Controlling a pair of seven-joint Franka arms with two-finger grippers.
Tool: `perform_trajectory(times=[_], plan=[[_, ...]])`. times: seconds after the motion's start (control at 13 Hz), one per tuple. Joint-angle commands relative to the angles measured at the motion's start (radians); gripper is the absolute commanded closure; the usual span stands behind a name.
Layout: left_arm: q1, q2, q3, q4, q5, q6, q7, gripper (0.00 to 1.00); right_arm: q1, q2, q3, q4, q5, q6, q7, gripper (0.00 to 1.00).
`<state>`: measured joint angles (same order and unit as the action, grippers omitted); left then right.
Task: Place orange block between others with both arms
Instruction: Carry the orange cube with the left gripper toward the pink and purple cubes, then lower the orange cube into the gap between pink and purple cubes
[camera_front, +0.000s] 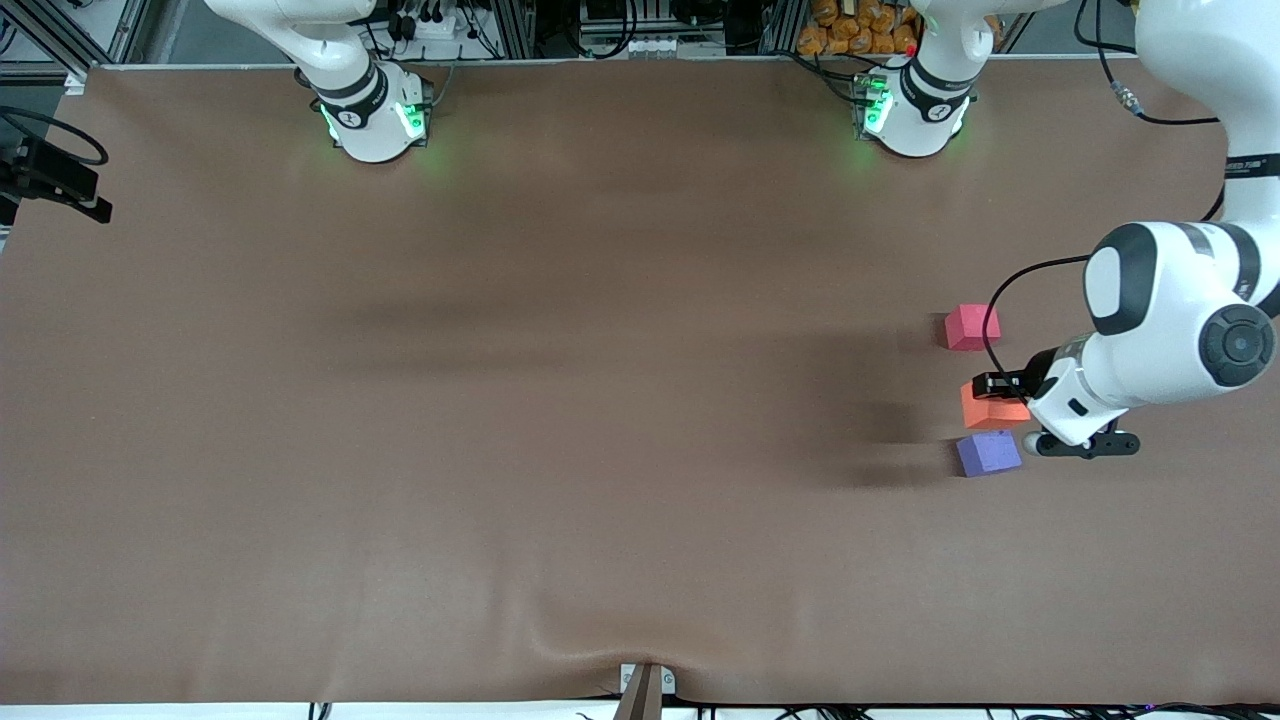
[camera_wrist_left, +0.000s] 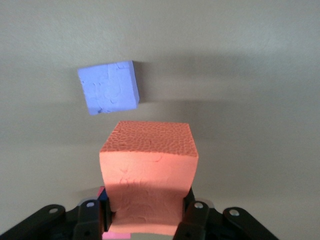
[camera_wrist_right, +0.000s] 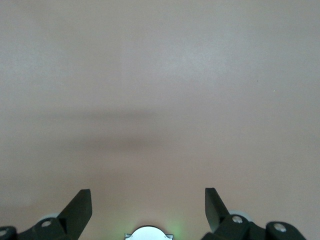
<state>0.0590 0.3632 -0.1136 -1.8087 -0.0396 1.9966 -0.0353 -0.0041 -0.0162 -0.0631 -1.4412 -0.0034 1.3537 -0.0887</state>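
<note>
My left gripper (camera_front: 1003, 398) is shut on the orange block (camera_front: 993, 407), its jaws squeezing two opposite sides (camera_wrist_left: 147, 165). The block hangs well above the brown table (camera_front: 600, 400), over the gap between the red-pink cube (camera_front: 971, 327) and the purple-blue cube (camera_front: 988, 453), close to the purple-blue one. The left wrist view shows that purple-blue cube (camera_wrist_left: 109, 88) lying just past the orange block. My right gripper (camera_wrist_right: 148, 200) is open over bare table with nothing between its fingers; it is at the left edge of the front view, and that arm waits.
The two green-lit bases (camera_front: 375, 115) (camera_front: 905, 110) stand along the table's edge farthest from the front camera. A black device (camera_front: 50, 180) sits at the right arm's end. A small bracket (camera_front: 645, 685) marks the edge nearest that camera.
</note>
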Motion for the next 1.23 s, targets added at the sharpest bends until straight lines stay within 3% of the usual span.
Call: perform_trajectory(times=[0.0, 0.38, 1.15], plan=[[0.007, -0.035, -0.020, -0.099, 0.017, 0.074, 0.003, 1.00, -0.005, 0.007, 0.003, 0.013, -0.003, -0.001, 0.004, 0.00], [0.013, -0.053, -0.017, -0.175, 0.091, 0.106, -0.008, 1.00, -0.005, 0.007, 0.002, 0.013, -0.003, 0.004, 0.049, 0.00], [0.097, -0.012, -0.018, -0.258, 0.101, 0.214, 0.021, 1.00, -0.005, 0.007, 0.002, 0.015, 0.000, 0.001, 0.063, 0.00]])
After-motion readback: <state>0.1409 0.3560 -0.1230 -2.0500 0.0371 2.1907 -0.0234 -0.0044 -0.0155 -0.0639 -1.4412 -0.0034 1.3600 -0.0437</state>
